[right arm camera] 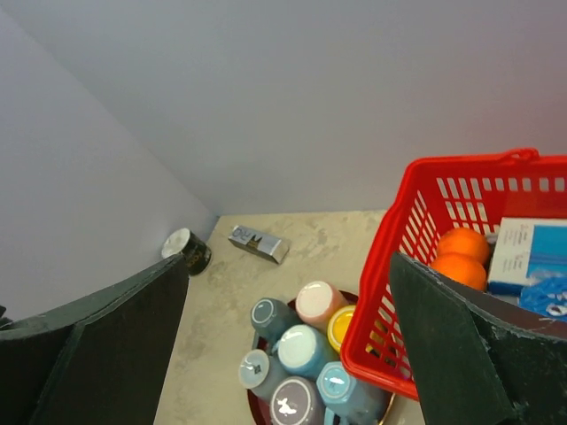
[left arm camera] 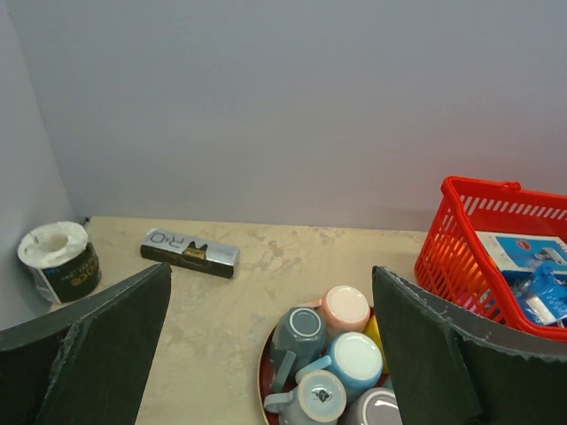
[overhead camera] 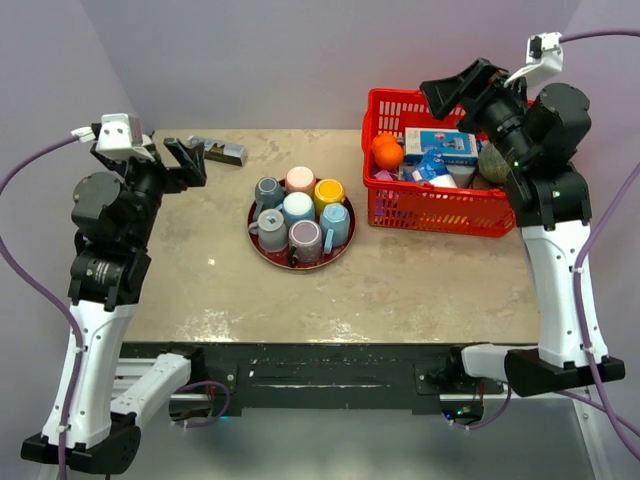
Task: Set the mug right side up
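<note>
While mugs crowd the tray, the left hand and right hand hang open-fingered.

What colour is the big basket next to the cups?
The basket is bright red, with open lattice sides. It shows best in the top external view.

I'm seeing a marbled beige table, a red basket with an orange fruit and a blue-and-white box, and a dark red tray carrying a pink mug, a yellow mug, a pale blue mug and a purple mug.
</note>
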`<state>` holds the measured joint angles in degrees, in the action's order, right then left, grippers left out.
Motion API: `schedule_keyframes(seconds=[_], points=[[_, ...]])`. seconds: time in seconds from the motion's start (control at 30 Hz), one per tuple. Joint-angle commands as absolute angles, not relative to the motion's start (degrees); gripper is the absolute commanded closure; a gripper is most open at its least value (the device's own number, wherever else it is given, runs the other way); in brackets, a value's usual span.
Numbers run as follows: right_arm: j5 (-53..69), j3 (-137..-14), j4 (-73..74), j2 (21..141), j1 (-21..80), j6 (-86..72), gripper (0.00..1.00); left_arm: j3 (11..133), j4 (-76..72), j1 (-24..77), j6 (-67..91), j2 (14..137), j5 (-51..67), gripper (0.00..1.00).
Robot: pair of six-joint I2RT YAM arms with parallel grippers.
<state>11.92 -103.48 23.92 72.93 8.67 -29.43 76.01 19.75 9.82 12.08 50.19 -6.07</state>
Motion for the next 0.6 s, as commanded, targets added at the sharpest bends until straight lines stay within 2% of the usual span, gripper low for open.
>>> schedule_keyframes(seconds=[0.0, 0.2, 0.23, 0.4, 0.57], points=[[8.27, -103.20, 28.12, 74.80, 8.61, -31.98, 0.01, 70.33, 16.26, 9.93, 16.95, 49.92, -2.47, 0.01], [5.45, -96.34, 24.96, 71.54, 10.71, -35.07, 0.01, 62.16, 17.75, 9.93, 20.65, 52.12, 4.74, 0.01], [1.88, -96.50, 26.79, 71.98, 12.38, -34.46, 0.01, 60.57, 17.14, 9.93, 21.35, 51.51, 3.53, 0.01], [-8.16, -96.08, 31.46, 75.93, 27.41, -33.48, 0.01, 51.52, 13.98, 9.84, 24.17, 49.05, 0.35, 0.01], [-18.26, -90.80, 28.30, 78.39, 43.39, -32.70, 0.01, 49.66, 16.43, 9.84, 28.81, 48.61, -7.37, 0.01]])
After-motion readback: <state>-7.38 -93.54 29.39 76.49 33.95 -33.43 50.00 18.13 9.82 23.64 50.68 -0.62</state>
